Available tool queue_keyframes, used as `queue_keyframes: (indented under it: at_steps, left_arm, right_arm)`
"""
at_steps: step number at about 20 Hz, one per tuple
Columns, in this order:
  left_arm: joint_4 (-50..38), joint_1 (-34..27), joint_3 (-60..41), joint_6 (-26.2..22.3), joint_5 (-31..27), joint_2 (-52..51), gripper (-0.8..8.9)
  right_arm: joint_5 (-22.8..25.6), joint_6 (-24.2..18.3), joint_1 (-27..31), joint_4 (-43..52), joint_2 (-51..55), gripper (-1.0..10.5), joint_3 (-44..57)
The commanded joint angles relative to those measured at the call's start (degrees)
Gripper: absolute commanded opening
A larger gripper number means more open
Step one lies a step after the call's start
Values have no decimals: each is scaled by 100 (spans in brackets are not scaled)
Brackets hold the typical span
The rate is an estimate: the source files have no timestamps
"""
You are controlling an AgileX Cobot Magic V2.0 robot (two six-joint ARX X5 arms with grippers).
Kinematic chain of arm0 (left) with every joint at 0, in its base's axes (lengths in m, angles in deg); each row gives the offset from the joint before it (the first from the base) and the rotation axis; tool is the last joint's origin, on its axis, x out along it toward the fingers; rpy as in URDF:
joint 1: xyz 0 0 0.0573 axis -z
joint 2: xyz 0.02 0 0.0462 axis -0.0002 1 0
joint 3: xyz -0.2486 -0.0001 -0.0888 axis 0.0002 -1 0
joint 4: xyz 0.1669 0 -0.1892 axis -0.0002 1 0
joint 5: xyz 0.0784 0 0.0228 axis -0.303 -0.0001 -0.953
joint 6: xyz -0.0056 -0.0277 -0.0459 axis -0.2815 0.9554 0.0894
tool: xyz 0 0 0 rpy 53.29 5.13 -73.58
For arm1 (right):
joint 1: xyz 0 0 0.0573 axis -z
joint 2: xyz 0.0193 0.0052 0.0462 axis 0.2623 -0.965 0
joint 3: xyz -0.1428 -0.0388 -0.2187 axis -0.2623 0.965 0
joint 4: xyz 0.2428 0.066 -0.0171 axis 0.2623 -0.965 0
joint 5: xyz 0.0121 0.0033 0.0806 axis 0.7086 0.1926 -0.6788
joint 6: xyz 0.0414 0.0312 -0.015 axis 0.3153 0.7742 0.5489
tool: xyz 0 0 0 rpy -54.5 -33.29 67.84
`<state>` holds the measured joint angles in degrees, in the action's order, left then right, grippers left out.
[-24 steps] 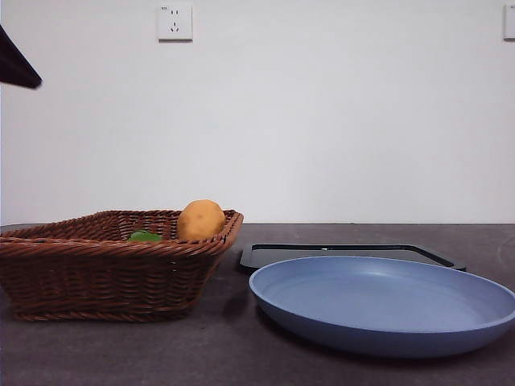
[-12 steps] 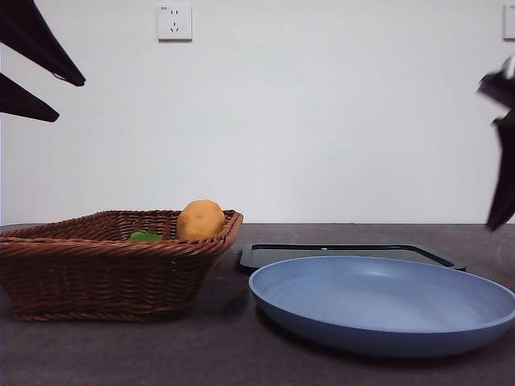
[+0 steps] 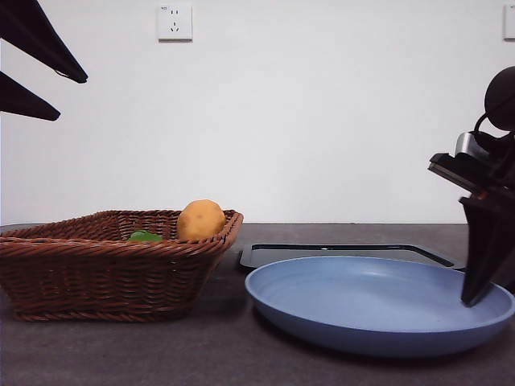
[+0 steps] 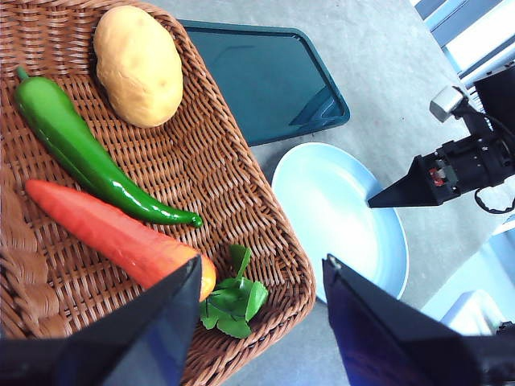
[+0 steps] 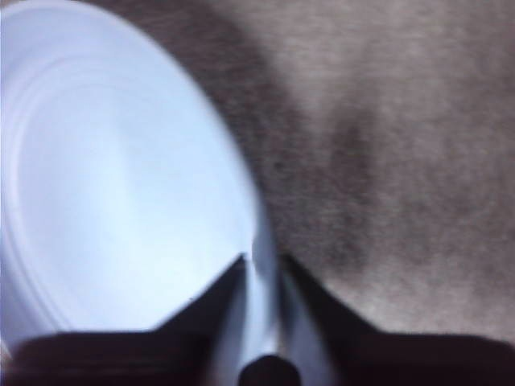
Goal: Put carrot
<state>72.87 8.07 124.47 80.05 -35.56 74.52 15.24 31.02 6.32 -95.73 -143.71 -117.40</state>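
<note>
One claw (image 5: pixel 261 265) astride plate rim (image 5: pixel 241 193)

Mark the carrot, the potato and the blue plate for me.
carrot (image 4: pixel 105 229): left wrist view, middle of its orange body.
potato (image 4: pixel 138 64): left wrist view, centre of its skin.
blue plate (image 3: pixel 354 301): front view, bare inner surface.

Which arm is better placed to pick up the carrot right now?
Left. The left gripper hangs open above the basket, right over the carrot. The right gripper is at the blue plate's rim, jaws astride it.
</note>
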Motion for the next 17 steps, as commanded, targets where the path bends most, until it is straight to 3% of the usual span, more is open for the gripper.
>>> queue_keyframes:
  at_steps: [1, 7, 13, 17]
  left_arm:
    - [-66, 26, 85, -59, 44, 26, 272]
    - [-68, 190, 85, 411, -44, 26, 324]
    - [365, 955, 293, 997, -1665, 393, 323]
    - [861, 1316, 874, 997, -1926, 1462, 324]
  right_arm:
    - [-24, 103, -17, 9, -68, 4, -63]
    - [-15, 90, 26, -693, 791, 4, -63]
    - [282, 81, 24, -1123, 2380, 4, -63]
    - [275, 81, 24, -1139, 2942, 4, -63]
